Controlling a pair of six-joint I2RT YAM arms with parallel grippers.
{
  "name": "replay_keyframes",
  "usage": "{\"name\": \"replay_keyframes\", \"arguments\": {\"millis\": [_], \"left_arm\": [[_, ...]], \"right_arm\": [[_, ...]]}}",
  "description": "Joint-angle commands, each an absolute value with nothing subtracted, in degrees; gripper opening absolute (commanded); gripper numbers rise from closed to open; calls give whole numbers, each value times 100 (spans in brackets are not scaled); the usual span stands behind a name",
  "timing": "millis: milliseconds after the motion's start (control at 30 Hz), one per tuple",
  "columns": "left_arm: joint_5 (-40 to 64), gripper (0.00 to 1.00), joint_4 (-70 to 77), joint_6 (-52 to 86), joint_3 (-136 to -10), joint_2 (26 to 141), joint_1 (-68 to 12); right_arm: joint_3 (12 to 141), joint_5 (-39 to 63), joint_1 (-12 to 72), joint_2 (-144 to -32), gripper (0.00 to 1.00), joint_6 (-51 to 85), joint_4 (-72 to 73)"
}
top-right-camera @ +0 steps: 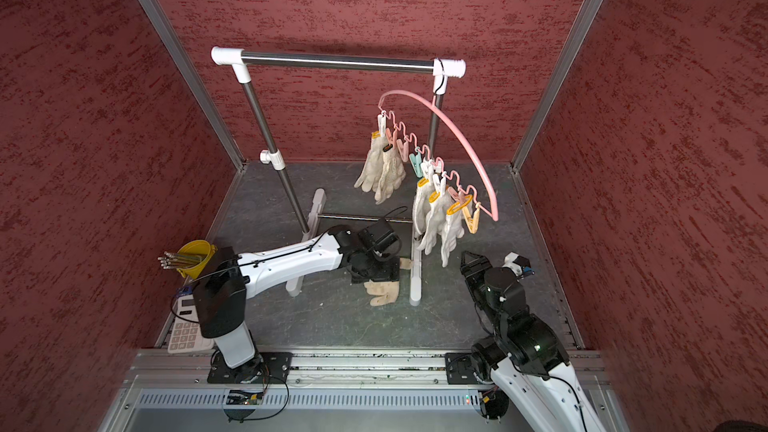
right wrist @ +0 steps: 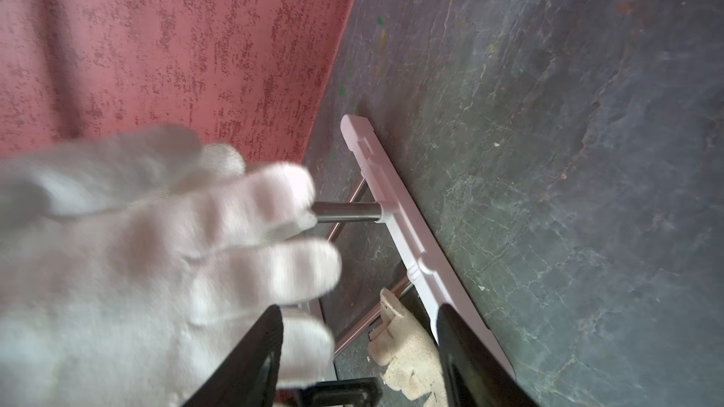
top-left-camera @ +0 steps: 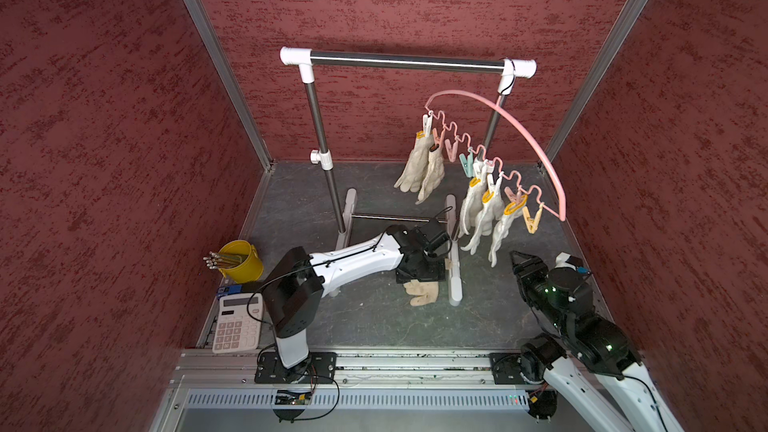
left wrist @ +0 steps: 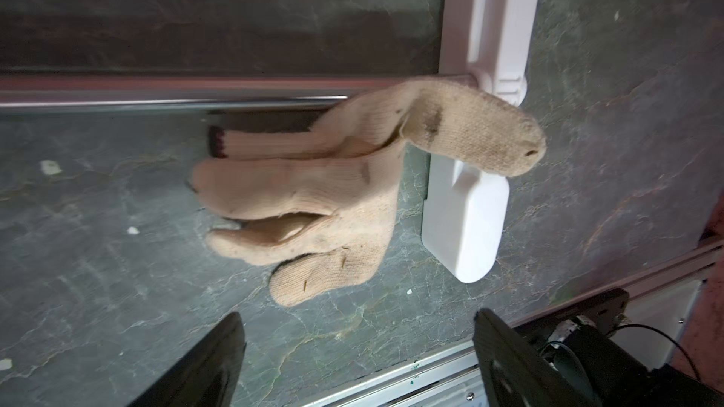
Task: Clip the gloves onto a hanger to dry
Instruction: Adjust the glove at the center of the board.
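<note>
Left jaws wide apart near beige glove (left wrist: 313, 197), right jaws parted, empty

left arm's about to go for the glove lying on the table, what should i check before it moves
1. beige glove lies loose, not clipped: ok
2. left gripper open and empty near it: ok
3. glove clear of the rack foot: not ok, its thumb lies across the foot
4. empty clip on the hanger: ok, the orange end clip holds nothing
5. right gripper open and empty: ok
6. where the glove's cuff lies: cannot tell
</note>
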State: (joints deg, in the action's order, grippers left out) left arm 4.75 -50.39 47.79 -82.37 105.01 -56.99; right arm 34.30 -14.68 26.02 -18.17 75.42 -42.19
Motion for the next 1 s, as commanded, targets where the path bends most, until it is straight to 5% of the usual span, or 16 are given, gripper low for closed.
{"name": "replay_keyframes", "arguments": {"millis": [0,233,433,633,967], "left_arm": [[171,92,-5659,4380,-8730,10981,-5816],[79,90,-6136,4307,-9391,11878,-5827],[189,39,-6354,4338,-9649,12303,-5761],[91,0,-6346,4433,-9557,12212,-5751],[175,0,-4681,4068,-7826,9223,-5784]], "right_arm": [[3502,-1674,2582,-1672,63,7444,-3987],[3590,-1681,2579,-1748,62,7269,-3852],[3722,-1739,2578,-1810,62,7109,-3832],[3861,-1854,2584,-1784,63,6996,-3911],[4034,-2053,2582,-1772,64,6783,-4131]]}}
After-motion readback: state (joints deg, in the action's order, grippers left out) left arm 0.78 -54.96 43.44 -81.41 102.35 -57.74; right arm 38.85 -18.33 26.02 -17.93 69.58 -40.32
